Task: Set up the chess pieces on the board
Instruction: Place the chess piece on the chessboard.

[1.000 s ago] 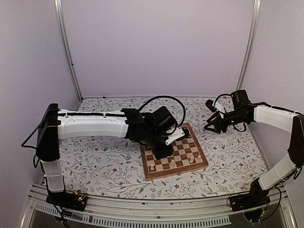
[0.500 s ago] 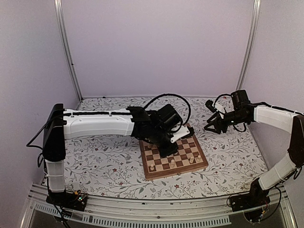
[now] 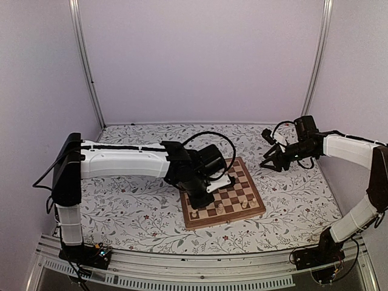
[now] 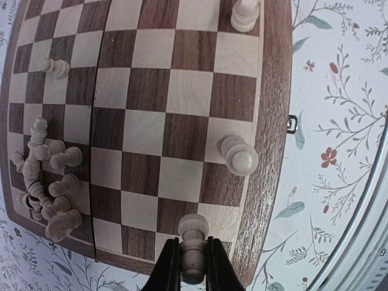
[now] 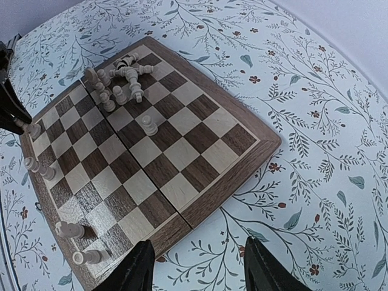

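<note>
I've got board (image 3: pixel 242 182) on table (image 3: pixel 133 206), right of centre. Heap of pcs (image 5: pixel 118 79) on its far-left corner, lone pc (image 5: pixel 148 125) mid-board, edge pcs (image 4: pixel 238 154) along the near side. L gripper (image 4: pixel 193 270) w/ gripped pc (image 4: pixel 193 242) over near-left corner. R gripper (image 3: pixel 268 162) beyond far-right corner.

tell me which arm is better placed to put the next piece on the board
Left: the left tool is shut on a chess piece over the board; the right tool hangs open off it.
</note>
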`<action>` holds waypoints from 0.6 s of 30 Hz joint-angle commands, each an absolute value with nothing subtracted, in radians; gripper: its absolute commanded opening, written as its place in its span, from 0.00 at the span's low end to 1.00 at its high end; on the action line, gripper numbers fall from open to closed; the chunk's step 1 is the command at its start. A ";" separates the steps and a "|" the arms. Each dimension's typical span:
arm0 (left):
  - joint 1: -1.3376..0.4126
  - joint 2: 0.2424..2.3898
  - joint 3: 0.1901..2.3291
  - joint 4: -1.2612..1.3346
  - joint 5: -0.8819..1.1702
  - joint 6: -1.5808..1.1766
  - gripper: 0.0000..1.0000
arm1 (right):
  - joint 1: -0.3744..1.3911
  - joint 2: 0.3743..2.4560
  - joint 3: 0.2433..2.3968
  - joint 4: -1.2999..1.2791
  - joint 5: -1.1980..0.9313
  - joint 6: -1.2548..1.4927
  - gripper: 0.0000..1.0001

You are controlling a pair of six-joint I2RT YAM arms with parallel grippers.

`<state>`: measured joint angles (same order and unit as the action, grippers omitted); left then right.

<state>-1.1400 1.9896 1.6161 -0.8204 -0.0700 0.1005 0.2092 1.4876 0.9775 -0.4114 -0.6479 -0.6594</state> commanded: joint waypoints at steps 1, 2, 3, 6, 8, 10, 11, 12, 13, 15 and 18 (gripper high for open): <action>-1.150 1.977 1.590 -0.835 -0.016 0.080 0.10 | 0.207 1.511 0.990 -0.442 -0.673 -0.673 0.53; -1.150 1.982 1.590 -0.822 -0.009 0.077 0.10 | 0.206 1.515 0.991 -0.444 -0.675 -0.673 0.53; -1.151 1.988 1.592 -0.813 0.016 0.077 0.10 | 0.206 1.517 0.991 -0.446 -0.677 -0.673 0.53; -1.150 2.007 1.602 -0.797 0.062 0.074 0.10 | 0.206 1.518 0.991 -0.448 -0.679 -0.675 0.53; -1.150 2.019 1.605 -0.794 0.072 0.078 0.10 | 0.206 1.517 0.991 -0.449 -0.678 -0.675 0.54; -1.150 2.032 1.609 -0.794 0.078 0.079 0.10 | 0.206 1.516 0.991 -0.449 -0.676 -0.675 0.53; -1.150 2.036 1.611 -0.793 0.083 0.080 0.10 | 0.206 1.516 0.991 -0.449 -0.676 -0.676 0.54; -1.150 2.039 1.613 -0.793 0.089 0.080 0.10 | 0.207 1.516 0.991 -0.449 -0.677 -0.676 0.54; -1.150 2.043 1.616 -0.792 0.094 0.080 0.10 | 0.206 1.518 0.991 -0.449 -0.679 -0.676 0.54; -1.150 2.053 1.622 -0.790 0.100 0.079 0.10 | 0.207 1.520 0.992 -0.452 -0.678 -0.678 0.54; -1.151 2.071 1.638 -0.789 0.095 0.080 0.10 | 0.206 1.522 0.992 -0.453 -0.679 -0.680 0.54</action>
